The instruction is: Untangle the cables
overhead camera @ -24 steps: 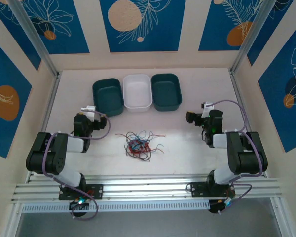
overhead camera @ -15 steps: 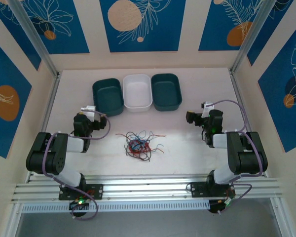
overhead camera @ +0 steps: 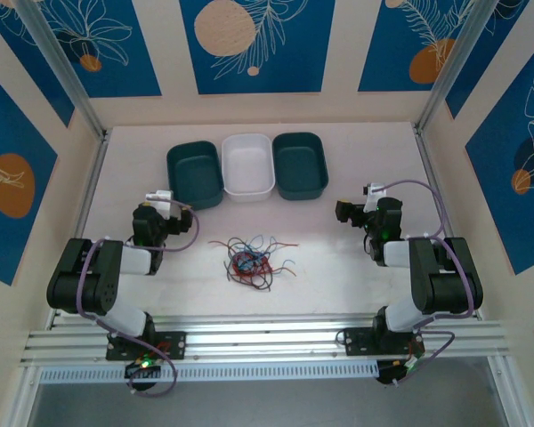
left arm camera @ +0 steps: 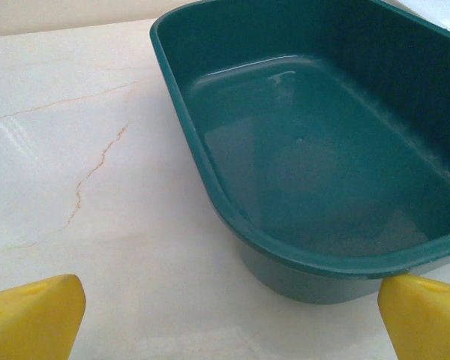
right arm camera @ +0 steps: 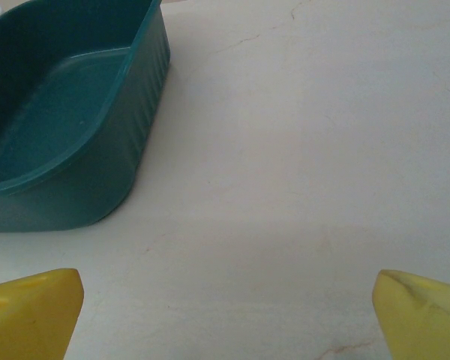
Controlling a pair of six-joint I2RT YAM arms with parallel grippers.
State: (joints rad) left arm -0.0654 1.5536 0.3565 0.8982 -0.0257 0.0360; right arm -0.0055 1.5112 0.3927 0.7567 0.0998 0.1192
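Tangle of thin red, black & teal cables (overhead camera: 249,260) lies as one loose knot on the pale marbled bench (overhead camera: 338,267), approx. centred btwn the two arms and closer to the front edge than the tubs are. Prob. set there so either arm can reach it from its own side. Behind it, three plastic tubs stand in a row along the far side: dark teal oval tub (overhead camera: 194,175) on the left, white tub (overhead camera: 247,165) in the middle, second teal tub (overhead camera: 300,165) on the right. They are likely there to take the separated wires, though that is a guess.

Left gripper (left arm camera: 229,321) sits well apart from the cables, aimed at the dark teal oval tub. Its yellow fingertips (left arm camera: 30,315) show at the bottom corners of the wrist view, i.e. spread full wide, w/ nothing btwn them. Right gripper (right arm camera: 225,315) reads the same: jaws wide apart, yellow pads (right arm camera: 30,311) at the frame corners, bare bench btwn them, second teal tub off to one side. Neither holds or touches a wire. Judged from this, untangling is not yet begun; both arms look parked in a ready pose w/ jaws open for a first pick.
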